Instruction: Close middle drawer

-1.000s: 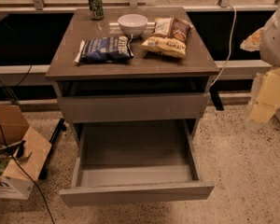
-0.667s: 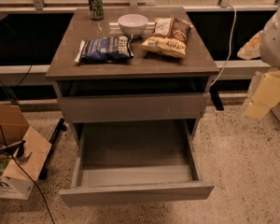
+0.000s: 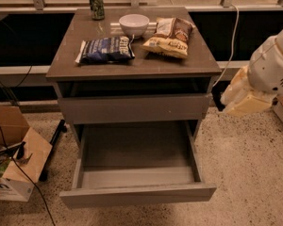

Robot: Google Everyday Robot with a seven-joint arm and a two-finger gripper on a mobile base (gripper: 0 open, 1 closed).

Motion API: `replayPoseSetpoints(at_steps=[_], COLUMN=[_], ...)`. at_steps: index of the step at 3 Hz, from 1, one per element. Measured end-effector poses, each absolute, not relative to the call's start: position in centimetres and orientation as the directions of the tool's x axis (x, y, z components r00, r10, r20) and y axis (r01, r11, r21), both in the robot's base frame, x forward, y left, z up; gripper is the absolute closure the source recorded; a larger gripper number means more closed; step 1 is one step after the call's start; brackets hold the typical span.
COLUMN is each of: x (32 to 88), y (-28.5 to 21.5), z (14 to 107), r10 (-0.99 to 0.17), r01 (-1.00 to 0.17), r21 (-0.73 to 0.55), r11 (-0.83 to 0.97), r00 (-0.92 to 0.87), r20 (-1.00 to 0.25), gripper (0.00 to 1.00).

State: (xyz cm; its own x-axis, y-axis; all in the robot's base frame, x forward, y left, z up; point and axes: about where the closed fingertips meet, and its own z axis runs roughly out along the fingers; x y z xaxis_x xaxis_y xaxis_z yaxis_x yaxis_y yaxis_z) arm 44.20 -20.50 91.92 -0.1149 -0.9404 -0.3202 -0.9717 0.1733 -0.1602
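Observation:
The middle drawer (image 3: 137, 194) is pulled far out of the grey-brown cabinet (image 3: 132, 67). Its plain flat front faces me low in the view, and its grey tray (image 3: 137, 152) is open and empty. Above it sits the taller drawer front (image 3: 132, 108), which is closed. My arm (image 3: 271, 65) comes in from the right edge. Its cream-coloured gripper (image 3: 239, 95) hangs beside the cabinet's right side, level with the closed upper front and apart from the open drawer. The lowest drawer is hidden under the open one.
On the cabinet top are a green can (image 3: 96, 4), a white bowl (image 3: 134, 24), a blue chip bag (image 3: 105, 50) and a brown-yellow chip bag (image 3: 170, 36). An open cardboard box (image 3: 14, 154) with cables stands on the floor at the left. A white cord (image 3: 232, 36) hangs at the right.
My arm and gripper have moved left, closer to the cabinet's right side. The drawer and the things on top have not moved.

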Motion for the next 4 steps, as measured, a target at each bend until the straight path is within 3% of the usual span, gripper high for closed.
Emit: replayPoseSetpoints(at_steps=[1,3,4], x=[45.2,45.1,44.6], y=[-20.1,-20.0,-18.7], z=[86.6,86.8,81.5], r10=[-0.924,-0.924,-0.911], r01=[-0.985,-0.984,-0.99], r21=[-0.11,-0.112,-0.056], r11=[0.135,0.135,0.13], r00=[-0.085,-0.085,-0.098], r20=[-0.373,-0.372,-0.401], gripper=[0.96,1.0,1.0])
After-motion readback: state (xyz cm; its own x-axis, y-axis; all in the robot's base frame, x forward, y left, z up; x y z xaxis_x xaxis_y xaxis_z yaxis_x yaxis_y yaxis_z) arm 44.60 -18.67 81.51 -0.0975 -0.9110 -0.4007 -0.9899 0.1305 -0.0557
